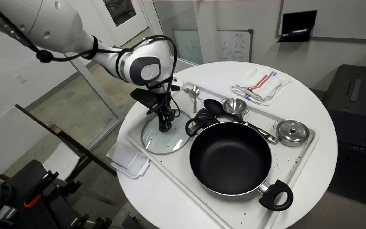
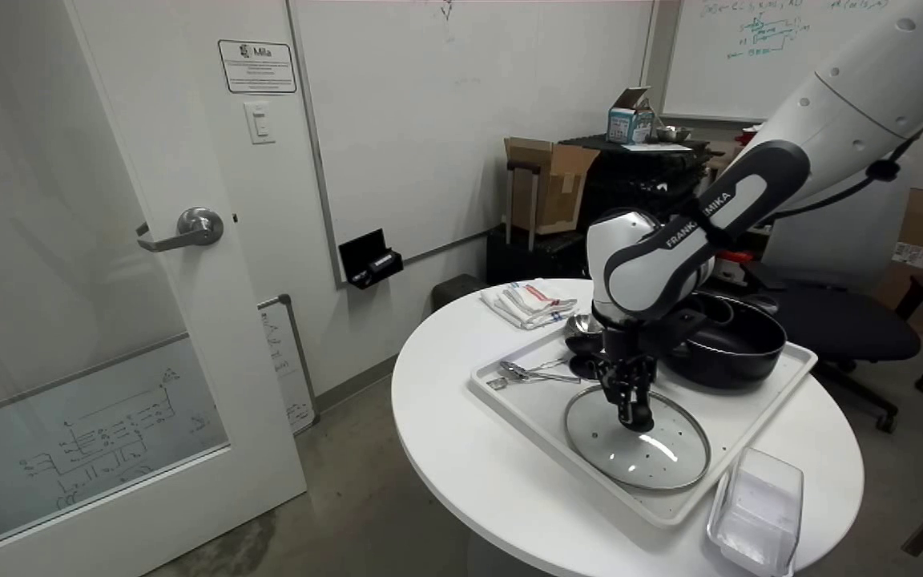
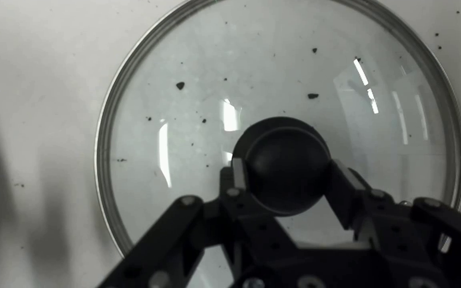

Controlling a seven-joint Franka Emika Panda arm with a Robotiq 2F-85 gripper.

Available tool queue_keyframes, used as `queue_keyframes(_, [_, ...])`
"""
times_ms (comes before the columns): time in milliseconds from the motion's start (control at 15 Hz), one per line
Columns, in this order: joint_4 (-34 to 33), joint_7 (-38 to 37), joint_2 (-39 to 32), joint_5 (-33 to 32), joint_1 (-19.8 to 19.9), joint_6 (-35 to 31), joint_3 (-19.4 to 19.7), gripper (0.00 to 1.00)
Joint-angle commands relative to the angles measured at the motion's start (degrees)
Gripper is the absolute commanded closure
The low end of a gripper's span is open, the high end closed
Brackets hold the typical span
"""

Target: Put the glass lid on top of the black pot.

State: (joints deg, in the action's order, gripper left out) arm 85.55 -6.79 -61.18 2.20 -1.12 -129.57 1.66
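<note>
The glass lid [image 1: 168, 141] lies on the white tray, beside the black pot [image 1: 230, 159]. The lid also shows in an exterior view [image 2: 622, 457] and fills most of the wrist view [image 3: 254, 72]. My gripper [image 3: 286, 172] has its two fingers on either side of the lid's black centre knob, and both pads appear to touch it. The gripper points down over the lid in both exterior views [image 1: 165, 127] [image 2: 635, 415]. The pot is open and its dark interior is bare. It is partly behind the arm in an exterior view [image 2: 738, 357].
The tray [image 1: 176, 178] also holds a black spoon [image 1: 214, 107], a metal strainer [image 1: 234, 106], a small lidded metal pot [image 1: 293, 132] and small silver utensils [image 1: 195, 92]. A clear plastic container [image 1: 130, 160] stands beside the tray. A folded towel [image 1: 262, 84] lies at the back.
</note>
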Motion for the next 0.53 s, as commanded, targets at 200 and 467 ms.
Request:
queue_keyframes(200, [4.1, 2.0, 5.1, -0.7, -0.8, -1.1, -1.2, 0.75])
queue_keyframes(467, [9.1, 4.5, 10.9, -1.0, -1.4, -2.8, -2.3, 0.75])
